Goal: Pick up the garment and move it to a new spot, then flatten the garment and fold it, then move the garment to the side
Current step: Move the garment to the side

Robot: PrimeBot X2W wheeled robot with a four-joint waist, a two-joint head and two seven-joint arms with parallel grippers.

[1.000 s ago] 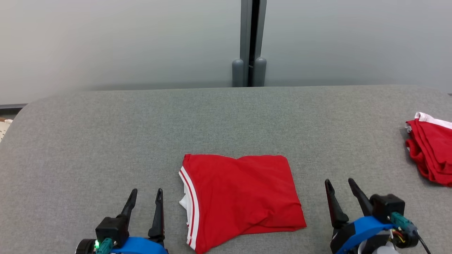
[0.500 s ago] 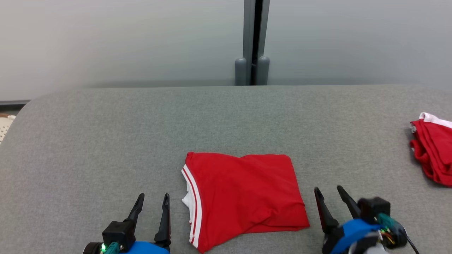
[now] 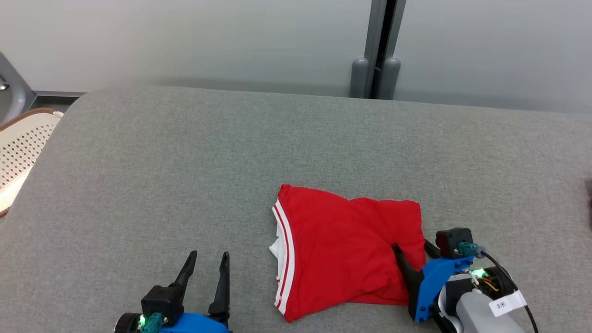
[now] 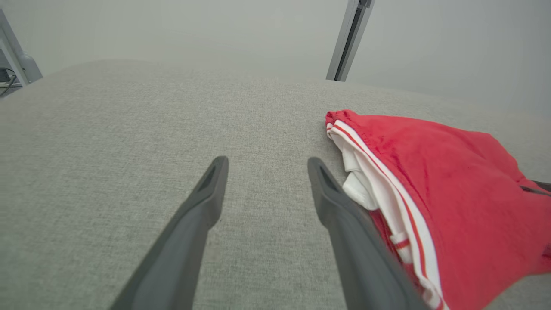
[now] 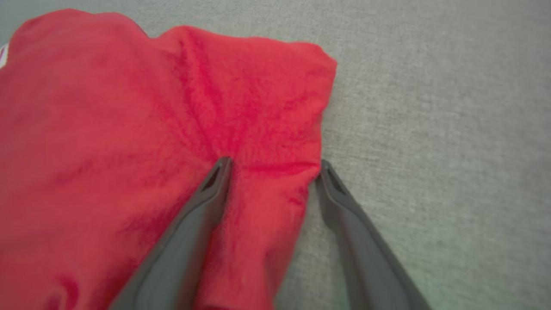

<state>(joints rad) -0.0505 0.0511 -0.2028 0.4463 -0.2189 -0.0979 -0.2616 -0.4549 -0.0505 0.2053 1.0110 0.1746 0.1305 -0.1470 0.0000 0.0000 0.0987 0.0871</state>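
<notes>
a folded red garment [image 3: 347,249] lies on a grey fabric-covered table [image 3: 185,162], close to the front edge and somewhat right of the middle. its hem with two white stripes faces the table's left side, and a bit of white lining shows there.

the right gripper [image 3: 410,245] stands at the garment's right edge with its jaws spread wide and nothing clamped between them. in the right wrist view the right gripper [image 5: 274,162] straddles that edge of the garment [image 5: 129,129]: one finger [image 5: 202,202] presses its tip into the red cloth, creases fanning out from it, while the other finger [image 5: 344,206] sits on the bare grey surface right at the cloth's border.

the left gripper [image 3: 209,254] hangs over bare table near the front edge, just left of the garment's striped hem, its two fingers also apart and empty. the left wrist view shows the left gripper [image 4: 267,162] with the garment [image 4: 452,193] beside its right-hand finger; whether that finger touches the cloth cannot be told.

beyond the table's back edge a grey post [image 3: 379,46] rises against a pale wall. a white perforated object [image 3: 23,143] sits off the table's left side. a white label [image 3: 502,304] is stuck on the right arm.
</notes>
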